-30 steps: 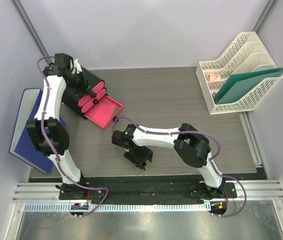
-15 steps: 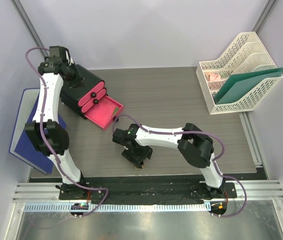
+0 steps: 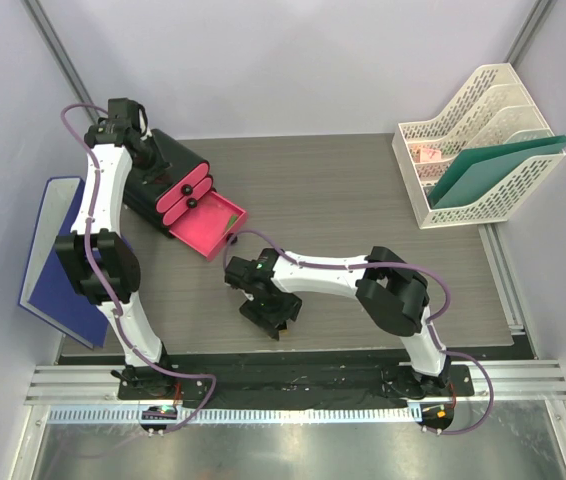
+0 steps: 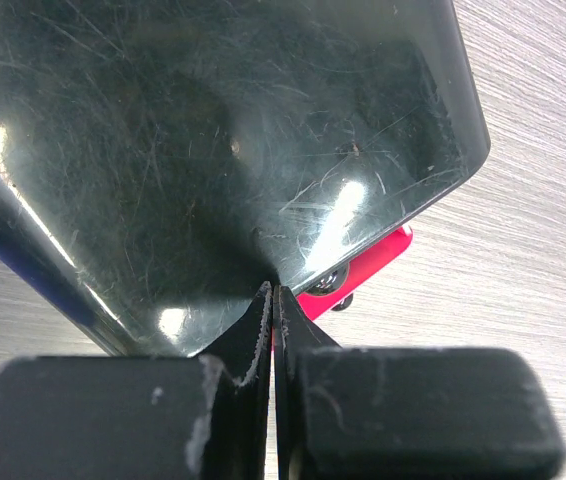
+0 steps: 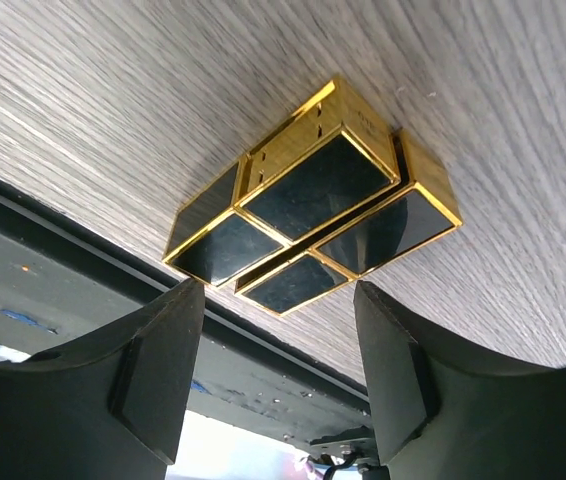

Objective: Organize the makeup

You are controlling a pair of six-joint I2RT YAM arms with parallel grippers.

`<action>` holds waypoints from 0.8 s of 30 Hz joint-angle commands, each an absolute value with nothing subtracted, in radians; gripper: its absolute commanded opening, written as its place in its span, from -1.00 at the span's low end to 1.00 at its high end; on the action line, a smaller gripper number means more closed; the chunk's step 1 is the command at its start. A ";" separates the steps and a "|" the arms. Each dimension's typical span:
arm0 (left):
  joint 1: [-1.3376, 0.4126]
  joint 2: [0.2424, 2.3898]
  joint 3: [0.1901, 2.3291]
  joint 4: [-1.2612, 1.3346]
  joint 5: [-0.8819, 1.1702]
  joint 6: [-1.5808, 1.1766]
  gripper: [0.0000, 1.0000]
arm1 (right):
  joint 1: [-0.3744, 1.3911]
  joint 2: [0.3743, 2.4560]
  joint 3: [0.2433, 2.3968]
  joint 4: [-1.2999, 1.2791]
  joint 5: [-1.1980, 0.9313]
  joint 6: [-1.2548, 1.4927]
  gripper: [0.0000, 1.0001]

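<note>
Right claw apart, hanging over two black-and-gold lipsticks that lie touching side by side on the worktop, centre of wrist view. Left claw together, over black box

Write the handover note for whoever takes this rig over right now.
Left gripper: shut, empty, over the glossy black box.
Right gripper: open, poised at two black-and-gold lipsticks, not gripping.
Lipsticks lie side by side, touching, on the grey wood-grain table near its front edge. Other makeup not in view.
Done: pink drawer pulled out.
Left: grasp the lipsticks, probably stow them there.
</note>
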State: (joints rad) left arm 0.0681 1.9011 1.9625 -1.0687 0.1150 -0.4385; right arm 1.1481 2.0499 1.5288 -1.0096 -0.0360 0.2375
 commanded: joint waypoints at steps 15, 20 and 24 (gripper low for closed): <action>0.074 1.902 1.968 -1.137 0.107 -0.399 -1.00 | 1.103 2.100 1.578 -0.991 0.182 0.302 -0.21; 0.075 1.904 1.971 -1.140 0.107 -0.394 -1.00 | 1.095 2.072 1.578 -0.996 0.228 0.304 -0.97; 0.074 1.904 1.970 -1.141 0.115 -0.393 -1.00 | 1.066 2.048 1.600 -1.011 0.284 0.305 -0.98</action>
State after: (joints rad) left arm 0.0681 1.9011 1.9633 -1.0752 0.1177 -0.4149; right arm 1.0931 2.1029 1.5730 -1.0180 0.1806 0.2943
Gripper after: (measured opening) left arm 0.002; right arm 0.296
